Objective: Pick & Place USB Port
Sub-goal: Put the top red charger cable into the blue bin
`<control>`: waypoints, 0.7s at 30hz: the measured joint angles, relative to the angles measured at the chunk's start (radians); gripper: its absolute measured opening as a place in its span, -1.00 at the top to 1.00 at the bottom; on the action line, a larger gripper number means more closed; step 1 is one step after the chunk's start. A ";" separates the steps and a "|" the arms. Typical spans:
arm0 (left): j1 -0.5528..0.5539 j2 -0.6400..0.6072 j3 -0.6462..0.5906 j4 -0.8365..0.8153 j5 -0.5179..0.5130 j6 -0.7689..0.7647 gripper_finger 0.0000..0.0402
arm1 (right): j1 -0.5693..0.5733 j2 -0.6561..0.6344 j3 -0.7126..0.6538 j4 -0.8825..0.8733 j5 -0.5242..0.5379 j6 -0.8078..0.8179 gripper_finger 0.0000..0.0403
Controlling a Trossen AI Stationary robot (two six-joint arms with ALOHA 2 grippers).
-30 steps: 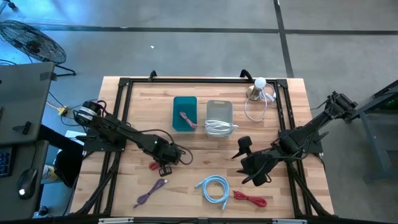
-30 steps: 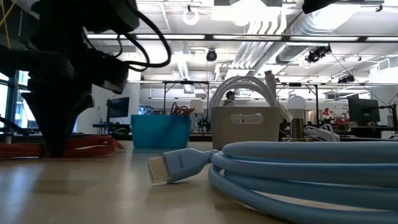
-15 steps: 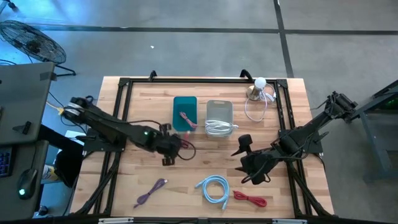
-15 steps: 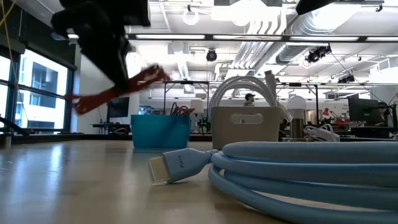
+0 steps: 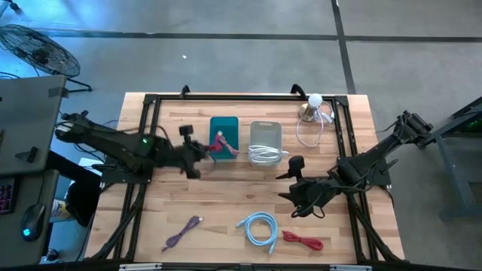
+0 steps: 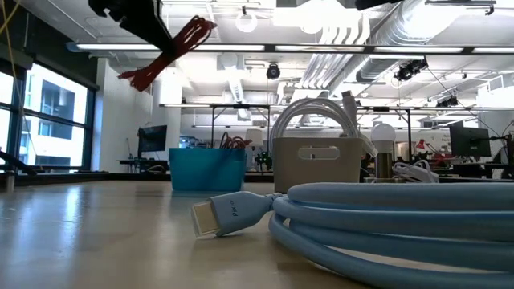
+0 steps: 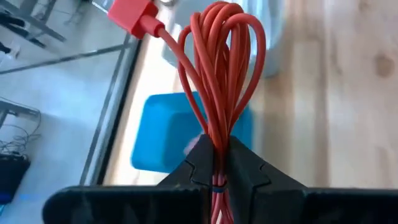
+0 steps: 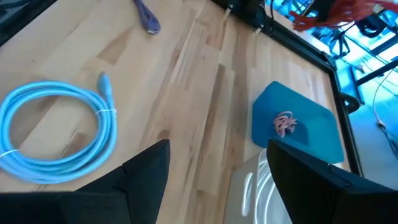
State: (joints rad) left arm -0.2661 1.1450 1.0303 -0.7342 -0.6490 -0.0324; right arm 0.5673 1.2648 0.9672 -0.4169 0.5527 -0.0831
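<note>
Red cable (image 7: 221, 68): a glossy red USB lead folded into a tight bundle of loops, with a flat red plug on one loose end; lifted clear of the tabletop (image 5: 226, 203), beside the near-left edge of the teal bin (image 5: 224, 137).
Left gripper (image 5: 202, 149): jaws pressed together on the red cable, pinching the bundle near its lower end so the loops fan out beyond the fingers (image 7: 193, 171).
Teal bin: open-topped, at the middle-back of the tabletop; a small pink cable (image 5: 224, 142) lies inside it.
Grey bin (image 5: 265, 135): just beside the teal bin on its right; a white cable (image 5: 263, 156) is coiled in it and spills over the near rim.
Right gripper (image 5: 290, 181): jaws spread wide, nothing between them; it hovers in front of the grey bin.
Blue cable (image 5: 257, 228): a pale blue coil lying at the tabletop's near edge, well apart from both bins.
Second red cable (image 5: 303, 241): lies just right of the blue coil.
Purple cable (image 5: 183, 231): stretched out at the near left.
Lamp (image 5: 312, 107): a small fitting with a white bulb, possibly a desk lamp, at the back right, ringed by a white cord.
</note>
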 joint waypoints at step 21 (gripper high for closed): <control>0.620 -0.219 -0.455 0.766 0.767 0.424 0.93 | -0.141 0.000 0.000 0.049 -0.010 -0.033 -0.30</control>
State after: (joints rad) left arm 0.3537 0.9259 0.5755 0.0321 0.1183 0.3919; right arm 0.4268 1.2644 0.9668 -0.3681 0.5430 -0.1162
